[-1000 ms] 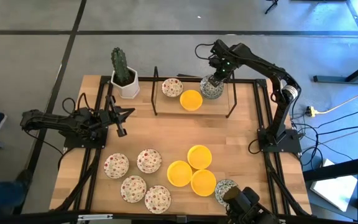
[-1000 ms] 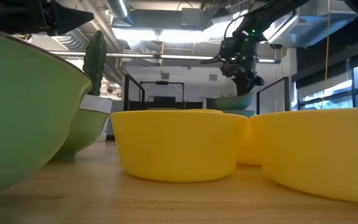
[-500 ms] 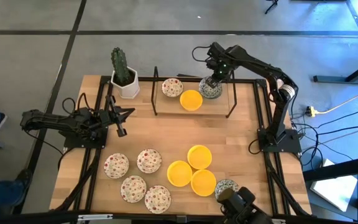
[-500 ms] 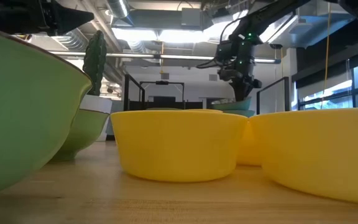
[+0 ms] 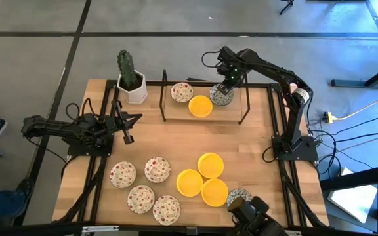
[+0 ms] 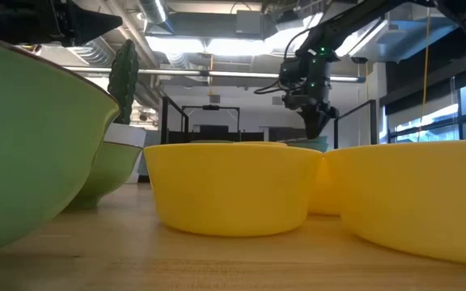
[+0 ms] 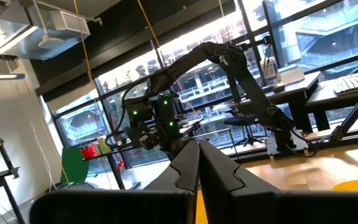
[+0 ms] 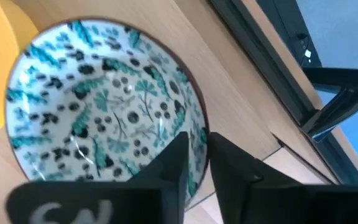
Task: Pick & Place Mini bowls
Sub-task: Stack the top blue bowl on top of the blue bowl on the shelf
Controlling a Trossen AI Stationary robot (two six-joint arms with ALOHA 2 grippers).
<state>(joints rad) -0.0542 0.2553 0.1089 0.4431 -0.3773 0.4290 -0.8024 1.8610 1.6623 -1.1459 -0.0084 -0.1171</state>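
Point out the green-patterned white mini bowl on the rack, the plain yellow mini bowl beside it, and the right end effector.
Green-patterned white mini bowl (image 8: 104,112): right wrist view, inner floor.
Plain yellow mini bowl (image 5: 201,106): high view, centre of the bowl.
Right end effector (image 5: 227,84): high view, between its fingertips, over the patterned bowl's far rim.

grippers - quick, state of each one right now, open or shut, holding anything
Left gripper: shut, holding nothing, waiting at the table's left side.
Right gripper: fingers nearly together over the green-patterned bowl at the far edge; a grip on it cannot be told.
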